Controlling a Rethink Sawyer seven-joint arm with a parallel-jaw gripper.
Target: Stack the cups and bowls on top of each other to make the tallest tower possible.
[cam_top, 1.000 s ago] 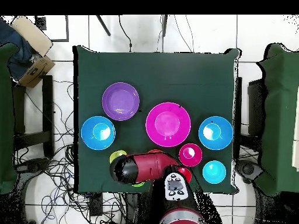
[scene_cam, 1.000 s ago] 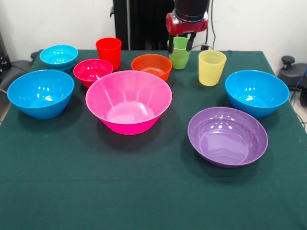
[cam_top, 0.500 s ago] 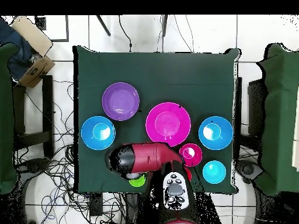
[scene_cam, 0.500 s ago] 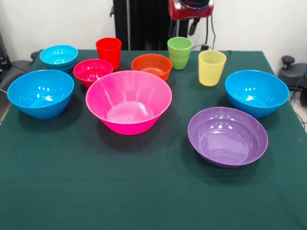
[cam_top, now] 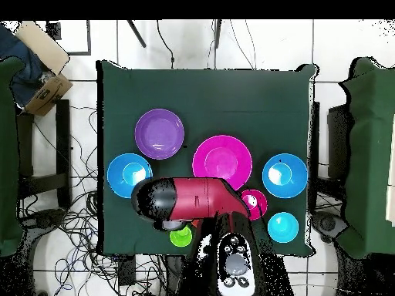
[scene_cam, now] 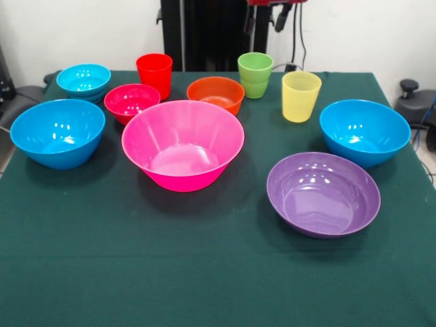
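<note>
Gripper [scene_cam: 264, 15] risen, released | fingers [scene_cam: 280, 19] apart, empty | green cup [scene_cam: 255, 74] standing below

No legible text, labels, brands or nos. anywhere in either view.

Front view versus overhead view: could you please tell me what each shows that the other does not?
Only the front view shows the small orange plastic bowl, the translucent yellow plastic cup and the open gripper. Only the overhead view shows the red and black arm, which covers those two, and a cardboard box off the table. Both show the large pink plastic bowl, the wide purple bowl and the green cup.
</note>
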